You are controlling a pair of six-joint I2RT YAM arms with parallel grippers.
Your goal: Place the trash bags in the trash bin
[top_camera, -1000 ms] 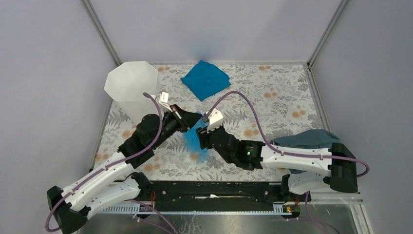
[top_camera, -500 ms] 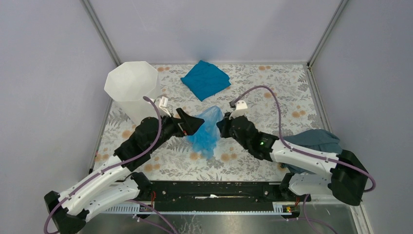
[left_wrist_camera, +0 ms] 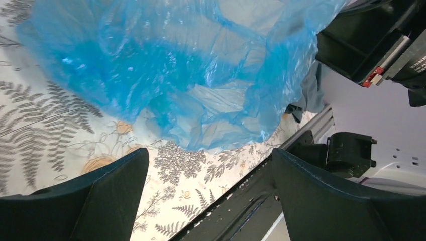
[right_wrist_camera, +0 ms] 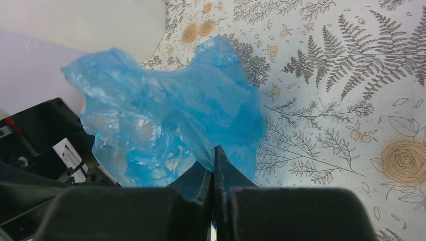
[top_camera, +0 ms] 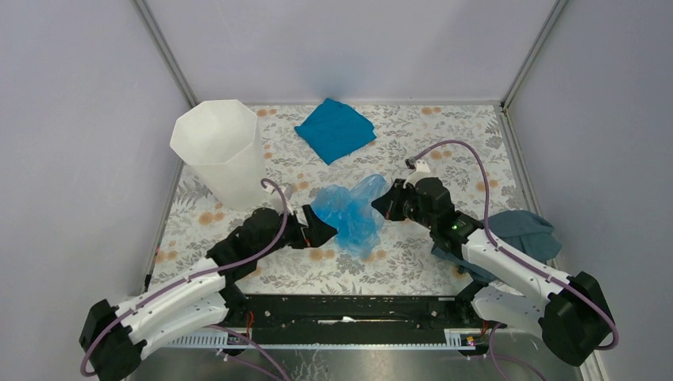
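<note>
Well, trash bin (top_camera: 216,151) stands upright at far-left corner of tabletop (top_camera: 444,151), mouth up. Right of bin & nearer the front edge: left hand (top_camera: 321,230) w/ fingers spread wide, gripping nothing, tips just beside the trash bag (top_camera: 353,210). Flat teal cloth (top_camera: 335,128) lies right of bin, toward the rear. Trash bag is outside bin, well to its right, crumpled & puffed up. Further right of bin, right hand (top_camera: 383,205) has fingers pressed together, pinching a fold of bag's edge. Last, grey-blue cloth (top_camera: 520,226) lies farthest from bin.
</note>
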